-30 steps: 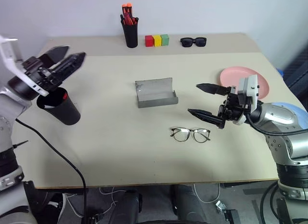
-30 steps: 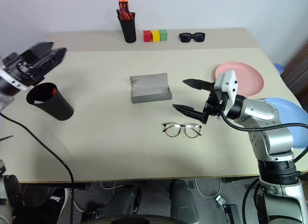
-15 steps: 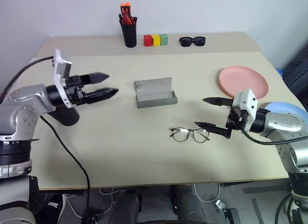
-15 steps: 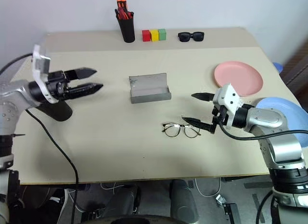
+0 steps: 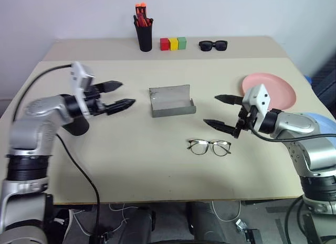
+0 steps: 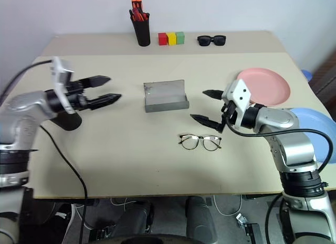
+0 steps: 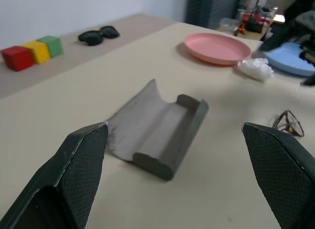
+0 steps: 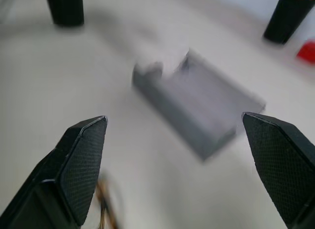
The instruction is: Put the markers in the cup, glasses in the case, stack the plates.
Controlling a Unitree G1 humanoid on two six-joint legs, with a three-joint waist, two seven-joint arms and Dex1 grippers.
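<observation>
Beige tabletop [image 5: 131,165]: left gripper [image 5: 122,95], jaws wide and empty, has swung from the upper-left cup [image 5: 77,127] toward the centre open case [image 5: 171,101]; right gripper [image 5: 221,111], likewise empty, hovers above the centre glasses [image 5: 209,146], suggesting casing comes next.

A pale beige table [image 5: 157,165] is seen across the frame, against a white wall. A grey metallic case [image 5: 171,101] is shown at the centre, with thin dark-framed glasses [image 5: 209,147] below it. A pink plate [image 5: 278,87] is seen at the right, and a light blue plate [image 6: 315,123] at the far right edge. A black cup [image 5: 79,126] is found at the left. At the top, a black pen holder [image 5: 144,38] with red and orange pens, red, yellow and green blocks [image 5: 173,43] and black sunglasses [image 5: 212,45] are lined up. Black fingers [image 5: 118,105] are borne by both grippers.
</observation>
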